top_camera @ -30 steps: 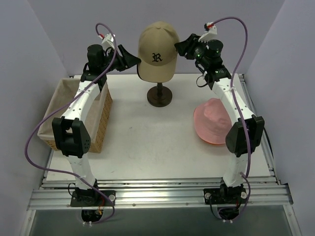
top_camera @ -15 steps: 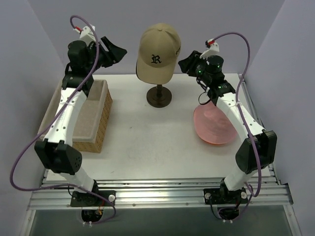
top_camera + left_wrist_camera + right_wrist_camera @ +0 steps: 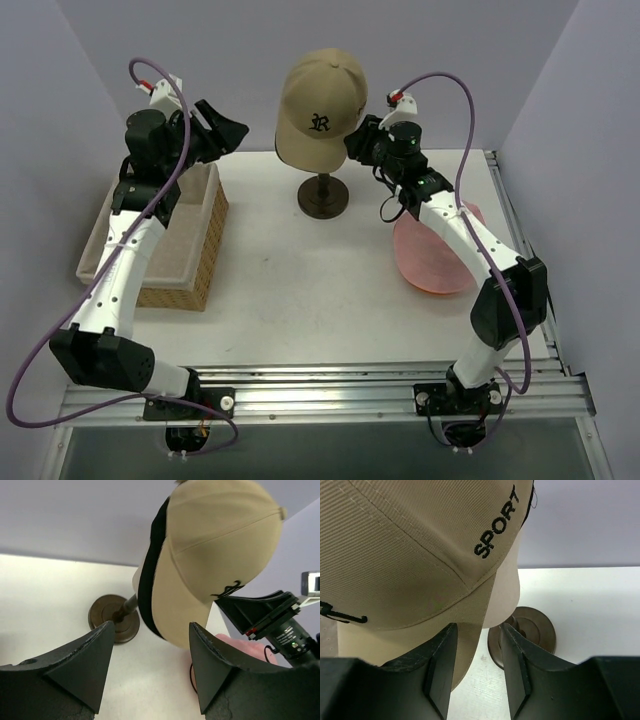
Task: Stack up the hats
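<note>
The tan cap [image 3: 320, 100] sits tilted on the cream head form [image 3: 507, 595], its black inner lining showing at the lower rim. My right gripper [image 3: 355, 145] is at the cap's right side. It is open, with a corner of the tan brim [image 3: 470, 625] between its jaws beside the left finger [image 3: 442, 655]. Off to the left and apart from the cap, my left gripper [image 3: 228, 130] hangs open and empty [image 3: 150, 627]. The pink hat [image 3: 435, 250] lies on the table at the right, with an orange rim [image 3: 432, 288] showing under it.
The head form's dark round stand [image 3: 324, 195] is on the table at mid-back. A woven basket [image 3: 150, 240] with a cloth liner stands at the left under my left arm. The right arm reaches over the pink hat.
My left gripper has drawn back from the cap to the left and opened wider. The right gripper has moved down onto the brim, its jaws narrowing, and the cap has tilted.
</note>
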You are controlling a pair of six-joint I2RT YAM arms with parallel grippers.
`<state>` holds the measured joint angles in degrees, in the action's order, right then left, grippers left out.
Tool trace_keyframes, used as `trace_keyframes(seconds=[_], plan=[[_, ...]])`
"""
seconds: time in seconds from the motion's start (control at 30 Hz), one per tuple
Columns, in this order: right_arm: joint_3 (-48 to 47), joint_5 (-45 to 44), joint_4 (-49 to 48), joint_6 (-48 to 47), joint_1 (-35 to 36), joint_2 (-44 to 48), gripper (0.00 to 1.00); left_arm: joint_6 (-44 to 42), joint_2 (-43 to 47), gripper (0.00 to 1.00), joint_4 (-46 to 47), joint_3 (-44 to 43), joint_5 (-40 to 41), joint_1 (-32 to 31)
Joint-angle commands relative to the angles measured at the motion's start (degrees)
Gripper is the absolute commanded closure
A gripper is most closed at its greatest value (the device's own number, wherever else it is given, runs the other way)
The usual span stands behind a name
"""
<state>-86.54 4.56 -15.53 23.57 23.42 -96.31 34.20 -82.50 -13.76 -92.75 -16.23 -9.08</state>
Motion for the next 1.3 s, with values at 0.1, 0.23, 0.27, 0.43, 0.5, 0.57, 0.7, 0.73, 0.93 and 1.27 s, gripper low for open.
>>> trace_keyframes(seconds=[0.1, 0.23, 0.27, 0.43, 0.5, 0.57, 0.7, 0.73, 0.93, 1.27], plan=[[-0.73, -4.38, -0.91, -2.83, 2.33, 0.77, 0.64, -0.36, 4.45, 0.3, 0.49, 4.85, 1.29, -0.41], [-0.56, -4.38, -0.47, -4.14, 2.33, 2.79, 0.64, -0.27, 7.25, 0.3, 2.51, 8.98, 1.64, -1.81], [-0.47, -4.38, -0.29, -4.32, 2.33, 3.41, 0.64, -0.36, 7.7, 0.3, 2.6, 9.77, 1.73, -2.16], [-0.03, -5.6, 0.41, -5.47, 2.33, 5.7, 0.63, -0.88, 9.81, 0.3, 4.96, 15.31, 4.98, -3.49], [0.58, -7.1, 0.41, -5.9, 2.16, 6.48, 0.64, -0.62, 9.64, 0.3, 5.14, 16.02, 4.28, -3.49], [0.85, -9.03, 0.76, -6.34, 2.16, 6.75, 0.64, 0.08, 9.55, 0.3, 6.11, 17.6, 2.35, -3.57], [-0.2, -11.67, 1.99, -8.28, 1.89, 4.22, 0.64, -0.44, 12.0, 0.3, 6.55, 21.55, 4.18, -5.68], [-1.6, -11.68, 2.43, -8.89, 1.72, 3.42, 0.64, -0.45, 13.84, 0.3, 7.16, 22.78, 4.97, -7.08], [-4.16, -13.25, 4.1, -9.69, 1.89, -1.16, 0.65, -0.18, 21.14, 0.3, 10.59, 31.83, 9.9, -11.3], [-2.41, -11.68, -0.63, -10.56, 3.12, -1.69, 0.66, -1.94, 26.51, 0.3, 12.26, 37.2, 15.17, -15.97]])
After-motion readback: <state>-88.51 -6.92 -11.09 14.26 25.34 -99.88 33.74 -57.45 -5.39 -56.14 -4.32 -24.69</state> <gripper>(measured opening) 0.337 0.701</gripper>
